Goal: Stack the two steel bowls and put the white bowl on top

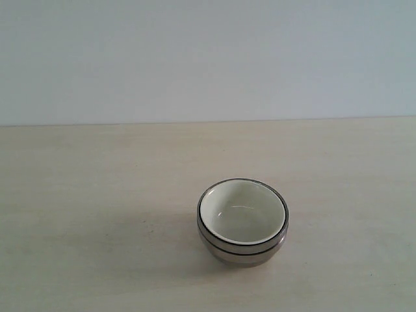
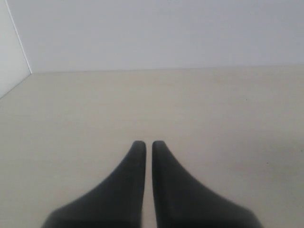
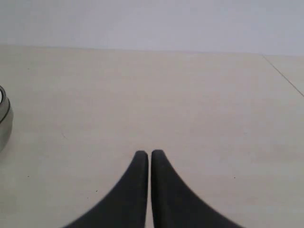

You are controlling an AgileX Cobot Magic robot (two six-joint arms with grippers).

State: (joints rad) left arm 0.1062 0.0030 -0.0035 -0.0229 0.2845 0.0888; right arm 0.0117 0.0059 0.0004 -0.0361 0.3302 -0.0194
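Note:
In the exterior view the white bowl (image 1: pixel 242 213) sits nested inside the two steel bowls (image 1: pixel 242 250), which form one upright stack on the pale table, a little right of centre and near the front. Only the steel rims and lower wall show around it. Neither arm appears in that view. The left gripper (image 2: pixel 148 144) is shut over bare table with nothing between its dark fingers. My right gripper (image 3: pixel 149 154) is also shut and empty; a sliver of the steel stack (image 3: pixel 4 118) shows at the edge of the right wrist view, well away from it.
The light wooden table (image 1: pixel 97 195) runs back to a plain white wall (image 1: pixel 208 58). A table edge or seam (image 3: pixel 285 76) shows in the right wrist view, and a wall corner (image 2: pixel 19 42) in the left wrist view.

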